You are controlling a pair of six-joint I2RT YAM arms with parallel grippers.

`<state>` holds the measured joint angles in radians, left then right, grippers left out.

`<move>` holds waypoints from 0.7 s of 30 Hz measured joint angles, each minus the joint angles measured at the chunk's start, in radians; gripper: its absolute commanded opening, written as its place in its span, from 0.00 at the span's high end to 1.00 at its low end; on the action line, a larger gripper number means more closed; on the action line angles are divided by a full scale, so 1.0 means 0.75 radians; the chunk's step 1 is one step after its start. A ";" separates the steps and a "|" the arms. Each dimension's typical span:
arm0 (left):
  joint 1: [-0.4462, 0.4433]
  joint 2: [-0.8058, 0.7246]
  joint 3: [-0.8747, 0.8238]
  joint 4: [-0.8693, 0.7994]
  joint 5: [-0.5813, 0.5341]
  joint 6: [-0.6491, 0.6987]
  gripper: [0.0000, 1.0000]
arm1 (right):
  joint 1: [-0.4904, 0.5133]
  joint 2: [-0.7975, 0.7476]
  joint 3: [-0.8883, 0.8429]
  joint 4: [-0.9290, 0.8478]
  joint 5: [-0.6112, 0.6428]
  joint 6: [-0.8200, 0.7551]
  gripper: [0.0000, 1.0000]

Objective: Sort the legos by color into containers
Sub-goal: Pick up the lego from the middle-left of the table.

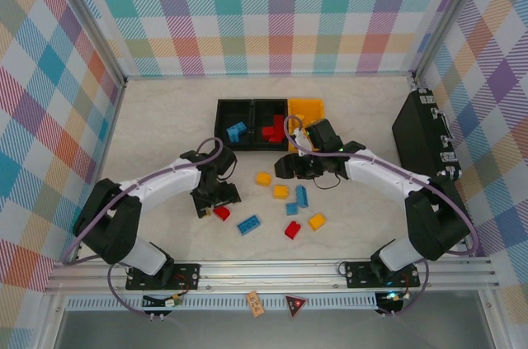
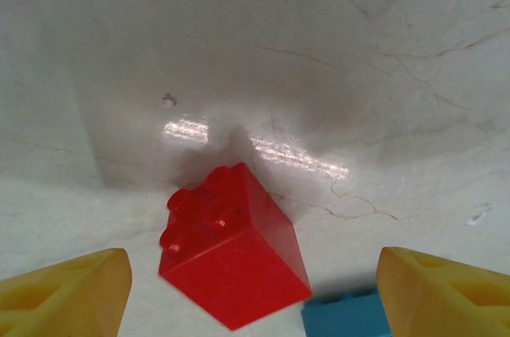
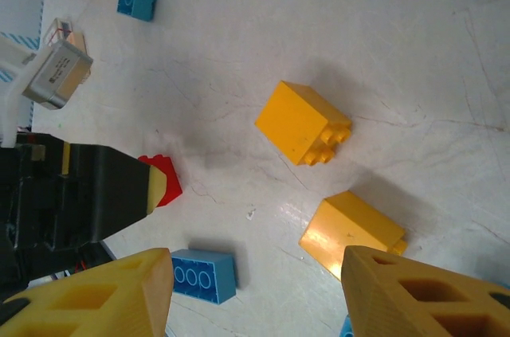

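**Left gripper spread around a red lego, right gripper parted over bare table**

Top external: the three containers stand in a row at the far middle of the table (image 1: 165, 126). The first black bin (image 1: 227, 111) holds a blue brick (image 1: 237, 129), and the second black bin (image 1: 264, 110) holds red bricks (image 1: 271, 129). The third is a yellow-orange bin (image 1: 306, 110). The left gripper (image 1: 213, 200) is low over the table, with a red lego (image 1: 222, 213) right at its tip. The right gripper (image 1: 286, 169) sits nearer the bins, above loose yellow, blue and red legos scattered between the arms. A long blue lego (image 1: 248, 224) lies near the red one. A black case (image 1: 425, 134) lies at the right edge.

Left wrist: the left gripper (image 2: 251, 269) is spread wide. Its yellow fingers (image 2: 72, 289) stand on either side of the red lego (image 2: 231, 253), apart from it. The long blue lego (image 2: 347, 317) lies just beside the red one.

Right wrist: the right gripper (image 3: 255, 273) has its fingers (image 3: 119, 297) parted, with bare table between them and nothing pinched. The long blue lego (image 3: 203, 276) lies just beside one finger. Two yellow legos (image 3: 303, 122) lie ahead on the table.
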<state>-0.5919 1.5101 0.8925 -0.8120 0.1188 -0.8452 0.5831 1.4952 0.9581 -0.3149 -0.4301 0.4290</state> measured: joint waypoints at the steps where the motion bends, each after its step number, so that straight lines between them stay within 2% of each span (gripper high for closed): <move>1: -0.001 0.017 0.000 0.004 0.006 0.000 0.22 | 0.000 -0.002 -0.001 0.000 0.002 0.000 0.42; 3: -0.003 0.053 0.000 0.005 0.017 -0.002 0.26 | 0.000 -0.011 -0.001 0.000 0.005 0.000 0.42; 9: -0.004 0.108 0.000 0.010 0.040 0.001 0.51 | 0.000 -0.033 -0.001 0.000 0.017 0.000 0.42; 12: -0.005 0.121 0.002 0.008 0.043 0.007 0.60 | 0.000 -0.033 -0.001 -0.001 0.023 0.001 0.42; 17: -0.005 0.121 0.048 0.001 0.018 0.035 0.72 | 0.000 -0.033 -0.001 -0.001 0.029 0.001 0.42; 21: -0.004 0.121 0.140 -0.001 -0.008 0.062 0.79 | 0.000 -0.036 -0.001 -0.005 0.038 0.001 0.42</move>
<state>-0.5949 1.6005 0.9974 -0.8127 0.1131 -0.7986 0.5831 1.4685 0.9573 -0.3187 -0.4019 0.4294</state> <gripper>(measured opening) 0.328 0.584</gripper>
